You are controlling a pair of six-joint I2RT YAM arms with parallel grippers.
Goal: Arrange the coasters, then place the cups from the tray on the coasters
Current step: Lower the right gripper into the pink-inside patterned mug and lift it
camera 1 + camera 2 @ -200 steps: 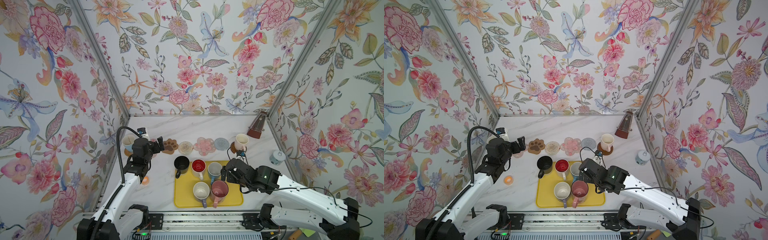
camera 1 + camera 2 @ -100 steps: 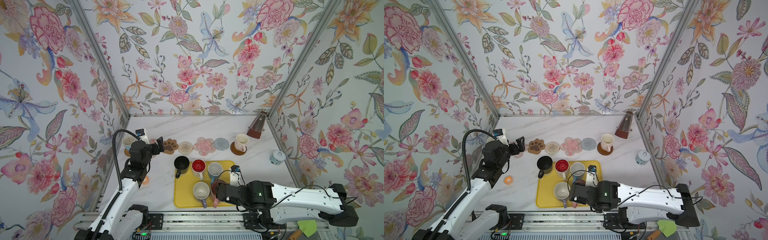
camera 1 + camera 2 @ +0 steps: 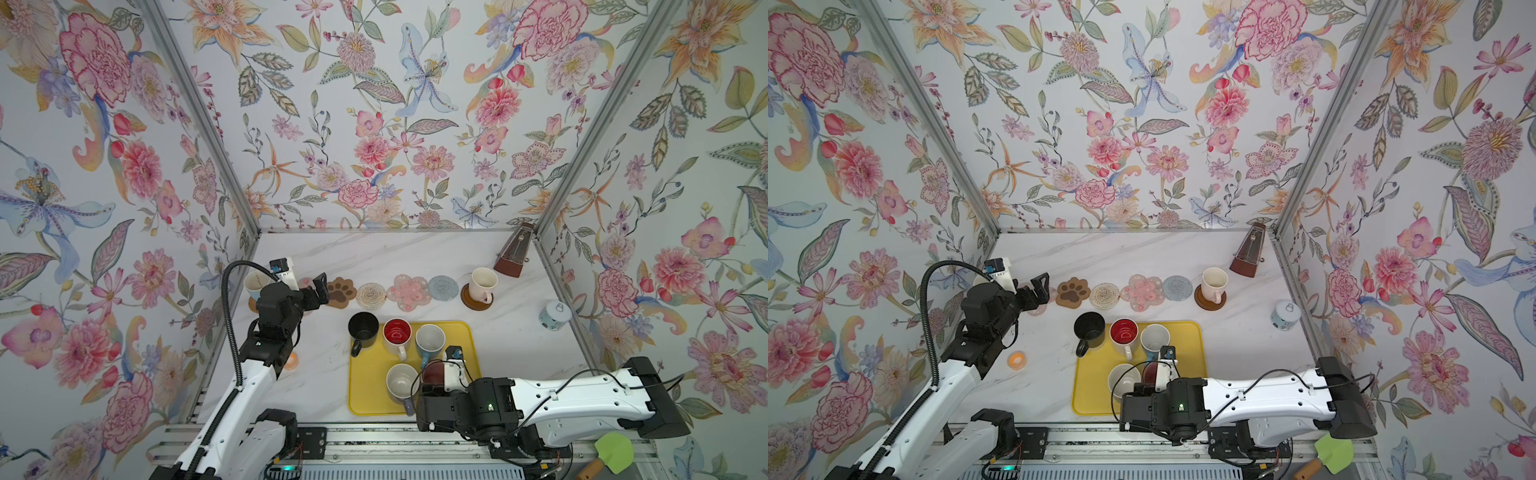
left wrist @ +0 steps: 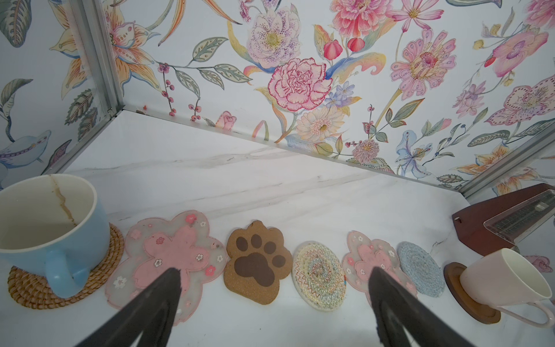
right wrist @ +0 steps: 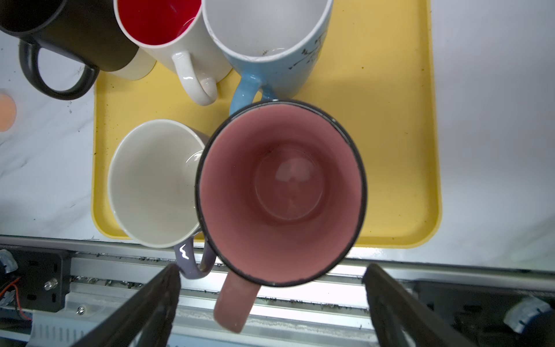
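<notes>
Cups (image 5: 156,183) stand crowded on the big yellow tray (image 5: 390,135), the tall pink cup (image 5: 282,192) right under the spread, empty right fingers (image 5: 144,309), likely so they can pinch it, while the spread, empty left fingers (image 4: 150,300) hang just over the small coasters (image 4: 258,264).

White marbled worktop (image 3: 374,257). A row of seven coasters (image 3: 371,295) runs across its middle, from the left wall to near a metronome (image 3: 513,257) in the far right corner. In front lies a yellow tray (image 3: 365,390); an orange ring (image 3: 291,360) lies to its left, a jar (image 3: 554,314) by the right wall.
</notes>
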